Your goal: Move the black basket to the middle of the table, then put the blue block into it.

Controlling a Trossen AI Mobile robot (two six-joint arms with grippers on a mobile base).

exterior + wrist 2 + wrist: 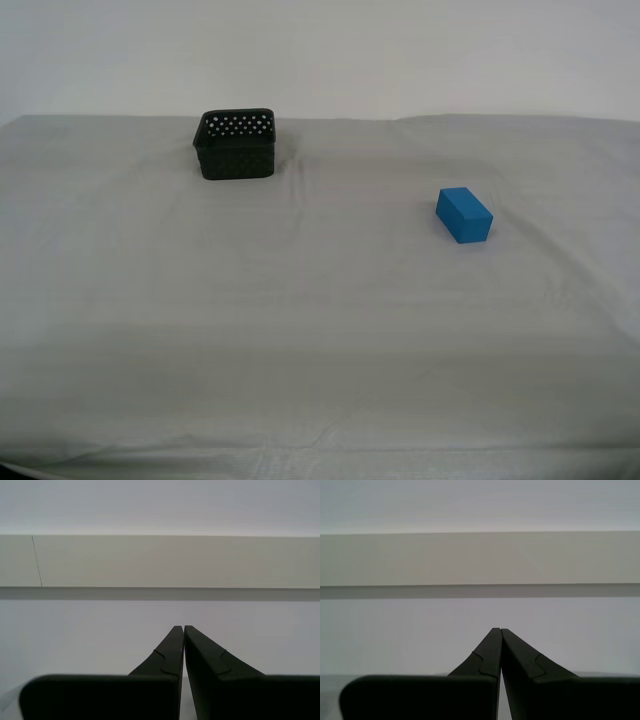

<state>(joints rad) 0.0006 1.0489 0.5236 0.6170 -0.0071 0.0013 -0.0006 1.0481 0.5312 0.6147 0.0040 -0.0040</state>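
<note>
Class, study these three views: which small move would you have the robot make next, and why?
Probably bring one arm toward the black basket and open its gripper. The basket sits far back toward the exterior view's left, off the table's middle; the blue block lies apart; my first gripper and my second gripper are shut, holding nothing.
</note>
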